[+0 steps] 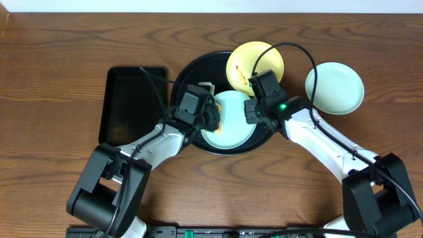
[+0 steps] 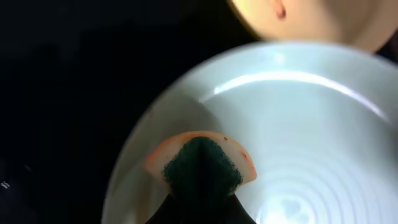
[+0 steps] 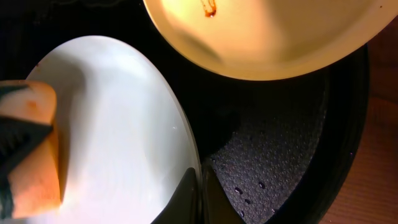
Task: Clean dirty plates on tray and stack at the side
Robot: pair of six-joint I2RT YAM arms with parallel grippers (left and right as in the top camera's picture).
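A mint-blue plate [image 1: 231, 122] lies on the round black tray [image 1: 192, 69]. My left gripper [image 1: 210, 114] is shut on an orange sponge with a dark green scouring side [image 2: 200, 162] and presses it on this plate [image 2: 311, 118]. My right gripper [image 1: 251, 109] is shut on the plate's right rim [image 3: 193, 168]. A pale yellow plate [image 1: 254, 61] with a brown smear [image 3: 208, 7] leans on the tray's far right rim. Another mint-blue plate [image 1: 334, 87] lies on the bare wood tabletop [image 1: 59, 86] to the right.
A smaller rectangular black tray [image 1: 132, 106] lies left of the round tray. Cables run over both arms. The round tray's textured floor [image 3: 273, 155] shows right of the held plate.
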